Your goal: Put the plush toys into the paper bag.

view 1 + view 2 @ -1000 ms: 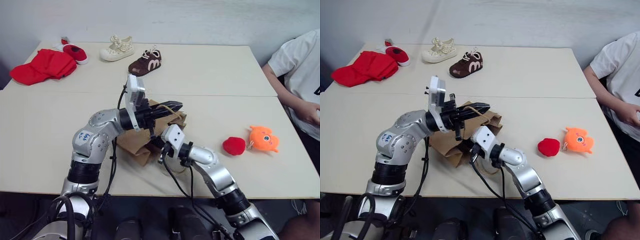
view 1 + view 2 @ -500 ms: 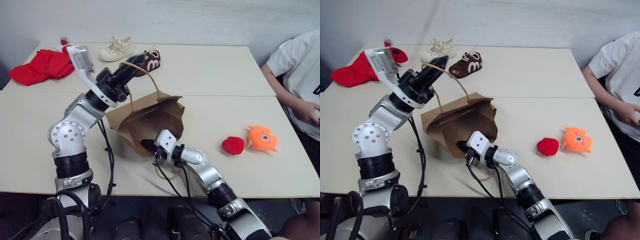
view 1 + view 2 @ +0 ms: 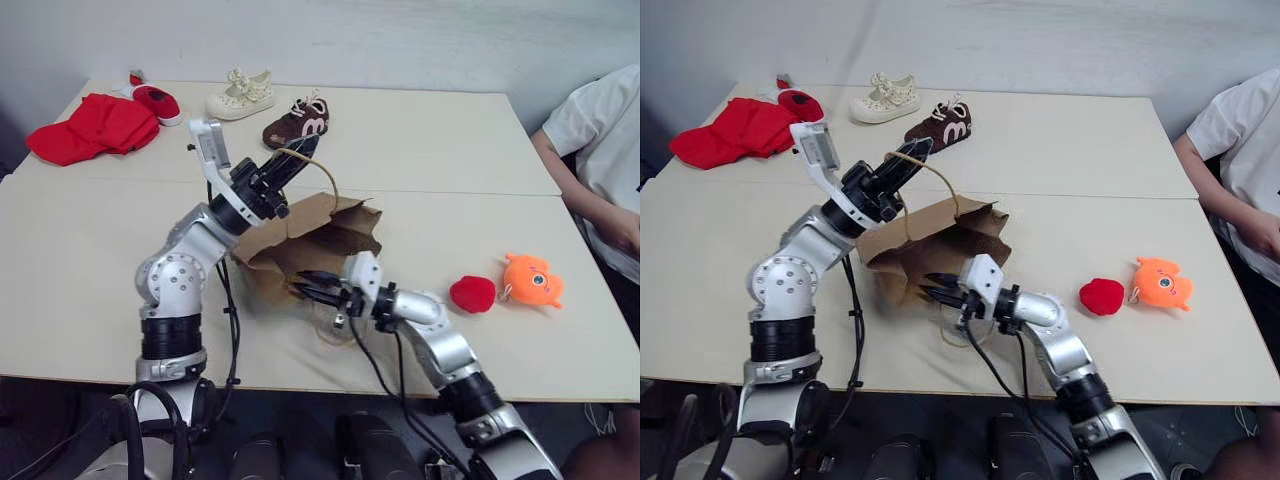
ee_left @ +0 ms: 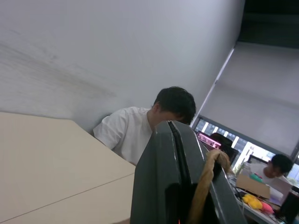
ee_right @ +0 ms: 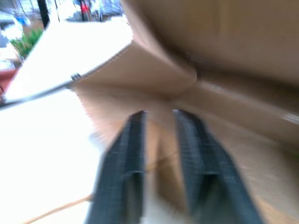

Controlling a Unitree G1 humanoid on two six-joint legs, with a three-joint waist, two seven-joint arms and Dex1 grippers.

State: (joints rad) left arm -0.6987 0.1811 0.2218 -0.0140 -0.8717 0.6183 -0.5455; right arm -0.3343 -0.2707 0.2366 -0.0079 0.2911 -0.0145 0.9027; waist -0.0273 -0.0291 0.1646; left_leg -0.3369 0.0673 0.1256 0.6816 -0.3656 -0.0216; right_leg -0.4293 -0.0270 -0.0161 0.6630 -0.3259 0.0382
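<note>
Plush toys [image 3: 505,288] beside paper bag [image 3: 315,240]

Left claw [image 3: 300,150] clamped; right claw [image 3: 303,284] parted

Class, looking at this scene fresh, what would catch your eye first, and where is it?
The crumpled brown paper bag mid-table, its tan cord handle pinched by the left gripper. The right gripper is open at the bag's near edge. To the right lie the red plush toy and fuzzy orange plush toy.
</note>
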